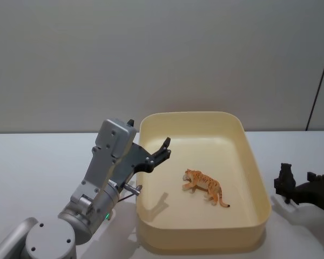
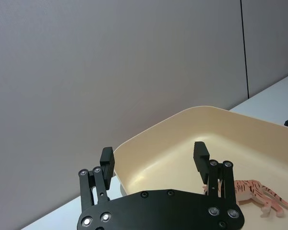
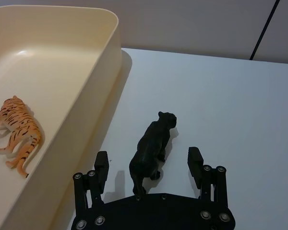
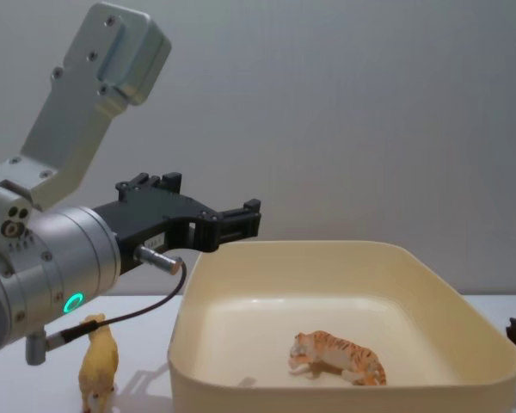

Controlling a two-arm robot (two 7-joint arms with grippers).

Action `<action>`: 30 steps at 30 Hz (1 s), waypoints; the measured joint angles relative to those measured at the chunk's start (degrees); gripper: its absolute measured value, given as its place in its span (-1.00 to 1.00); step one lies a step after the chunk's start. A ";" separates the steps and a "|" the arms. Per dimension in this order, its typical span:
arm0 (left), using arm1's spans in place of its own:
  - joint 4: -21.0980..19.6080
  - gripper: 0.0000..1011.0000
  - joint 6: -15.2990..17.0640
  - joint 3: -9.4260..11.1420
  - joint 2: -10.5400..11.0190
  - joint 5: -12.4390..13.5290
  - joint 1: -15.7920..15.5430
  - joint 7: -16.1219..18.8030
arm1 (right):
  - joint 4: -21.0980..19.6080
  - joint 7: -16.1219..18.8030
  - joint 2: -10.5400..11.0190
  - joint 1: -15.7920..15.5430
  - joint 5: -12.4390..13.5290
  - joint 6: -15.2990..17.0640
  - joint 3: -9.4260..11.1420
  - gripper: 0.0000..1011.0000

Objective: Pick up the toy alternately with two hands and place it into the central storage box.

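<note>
The cream-yellow storage box (image 1: 254,162) sits mid-table with an orange striped tiger toy (image 1: 204,186) lying on its floor. My left gripper (image 1: 164,147) hovers open and empty above the box's left rim; in the left wrist view the left gripper (image 2: 153,158) has its fingers spread wide over the box (image 2: 182,139). A black panther toy (image 3: 153,143) stands on the table just right of the box. My right gripper (image 3: 149,160) is open, one finger on each side of the panther's hindquarters, not touching it.
A small yellow animal figure (image 4: 97,361) stands on the table left of the box, below my left arm. White table (image 3: 221,96) stretches beyond the panther. A grey wall closes the back.
</note>
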 joint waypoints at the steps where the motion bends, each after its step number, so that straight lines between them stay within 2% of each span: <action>1: 0.00 0.98 0.00 0.00 0.00 0.00 0.00 0.00 | 0.33 -0.03 -0.12 0.19 -0.14 -0.05 -0.09 0.98; 10: 0.00 0.98 0.00 0.00 0.00 0.00 0.00 0.00 | 2.83 -0.26 -1.24 1.78 -1.30 -0.48 -0.85 0.97; 13: 0.00 0.98 0.00 0.00 0.00 0.00 0.00 0.00 | 3.36 -0.30 -1.45 2.10 -1.55 -0.54 -1.03 0.87; 18: 0.00 0.98 0.00 0.00 0.00 0.00 0.00 0.00 | 3.91 -0.36 -1.69 2.48 -1.79 -0.63 -1.20 0.66; 19: 0.00 0.98 0.00 0.00 0.00 0.00 0.00 0.00 | 4.06 -0.36 -1.75 2.58 -1.86 -0.66 -1.24 0.56; 30: 0.00 0.98 0.00 0.00 0.00 0.00 0.00 0.00 | 4.67 -0.42 -2.00 2.97 -2.14 -0.80 -1.41 -0.06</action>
